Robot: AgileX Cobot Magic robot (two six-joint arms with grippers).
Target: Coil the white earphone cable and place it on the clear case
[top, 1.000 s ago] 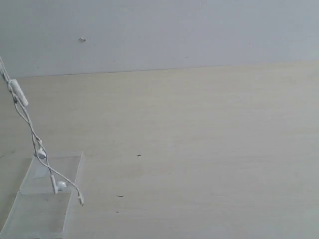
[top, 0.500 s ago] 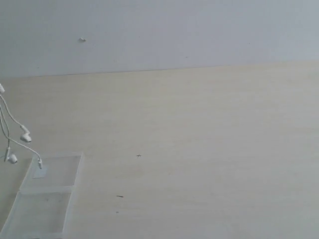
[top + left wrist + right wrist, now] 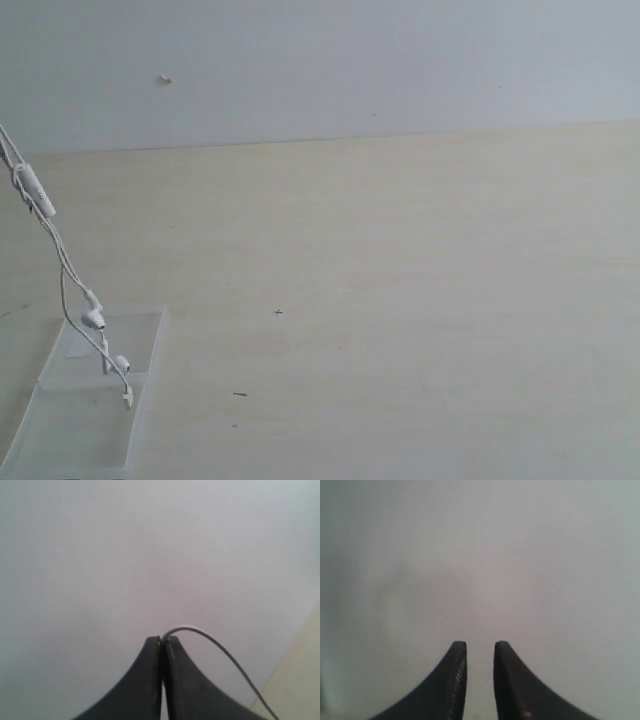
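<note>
Earphone cable point(image 3: 55, 240): a thin white wire that comes in at the left edge of the exterior view and hangs slanting down toward the case.
Remote point(image 3: 35, 190): a slim white bar high on the wire, tilted, well above the table.
Earbuds: one point(image 3: 93, 319) hangs at the far edge of the case and the other point(image 3: 122, 363) is lower, over its far half. Whether either touches the plastic cannot be told.
Cable end point(image 3: 128, 398): the lowest tip of the wire, about where the two halves of the case join.
Case point(image 3: 70, 440): clear and flat, lying open in the near left corner of the table, its two halves one behind the other.
Left gripper point(image 3: 163, 640): jaws pressed together at the tips with the wire point(image 3: 220, 648) pinched between them. From there the wire arches out and drops away.
Right gripper point(image 3: 480, 645): jaws stand a little apart with a narrow gap and nothing between them. It faces a plain pale surface.
Table point(image 3: 400, 300): light wood with a few tiny dark specks.
Wall point(image 3: 400, 60): pale grey, with one small mark point(image 3: 165, 79) high on the left.
</note>
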